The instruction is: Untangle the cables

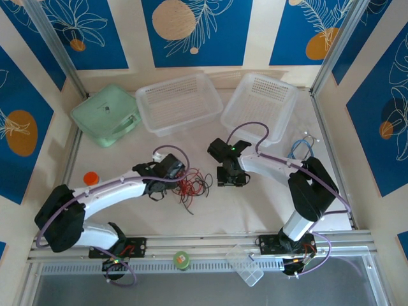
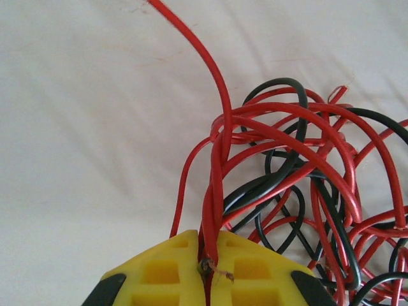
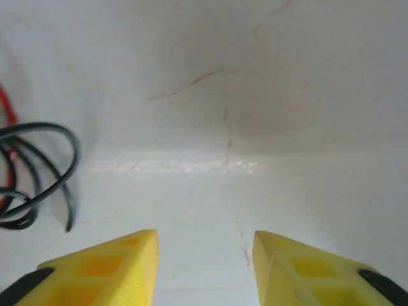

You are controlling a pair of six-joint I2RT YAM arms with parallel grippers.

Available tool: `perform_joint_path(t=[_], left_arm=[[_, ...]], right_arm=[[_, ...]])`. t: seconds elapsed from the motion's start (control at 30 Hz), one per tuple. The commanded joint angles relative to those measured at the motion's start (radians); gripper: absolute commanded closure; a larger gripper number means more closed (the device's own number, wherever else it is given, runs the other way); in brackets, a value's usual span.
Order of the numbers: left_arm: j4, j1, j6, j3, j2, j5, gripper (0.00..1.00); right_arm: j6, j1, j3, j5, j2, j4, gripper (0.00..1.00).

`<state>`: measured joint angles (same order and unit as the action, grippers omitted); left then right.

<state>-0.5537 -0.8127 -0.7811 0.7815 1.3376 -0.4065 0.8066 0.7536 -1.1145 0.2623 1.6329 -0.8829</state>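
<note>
Pinching a red strand, our left gripper is clamped on it.
We see its yellow fingers pressed together at the edge of the cables, a red-and-black knot lying in the middle of the table, toward its near edge. Our right gripper, jaws apart over bare surface, stands just beside the knot; black loops lie at its left.

Bright, even, diffuse light falls on the white table top. The tangle of thin red and black cables is sharp in the left wrist view, with soft grey shadows to its left. Right of the tangle, in the right wrist view, a pale glare band crosses the table.
</note>
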Motion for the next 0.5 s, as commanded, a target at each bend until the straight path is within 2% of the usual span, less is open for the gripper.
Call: perform_joint_path(t=[0.0, 0.1, 0.23, 0.47], left_arm=[[0.065, 0.002, 0.017, -0.047, -0.038, 0.063, 0.82], [0.089, 0.001, 0.045, -0.052, -0.080, 0.093, 0.64], [0.026, 0.001, 0.081, -0.016, -0.155, 0.068, 0.43], [-0.054, 0.002, 0.109, 0.051, -0.198, 0.012, 0.27]], right_arm=[[0.008, -0.011, 0.016, -0.125, -0.095, 0.049, 0.51], [0.041, -0.014, 0.048, -0.265, -0.140, 0.163, 0.43], [0.110, 0.000, 0.074, -0.392, -0.137, 0.294, 0.33], [0.217, 0.039, 0.023, -0.477, 0.016, 0.423, 0.24]])
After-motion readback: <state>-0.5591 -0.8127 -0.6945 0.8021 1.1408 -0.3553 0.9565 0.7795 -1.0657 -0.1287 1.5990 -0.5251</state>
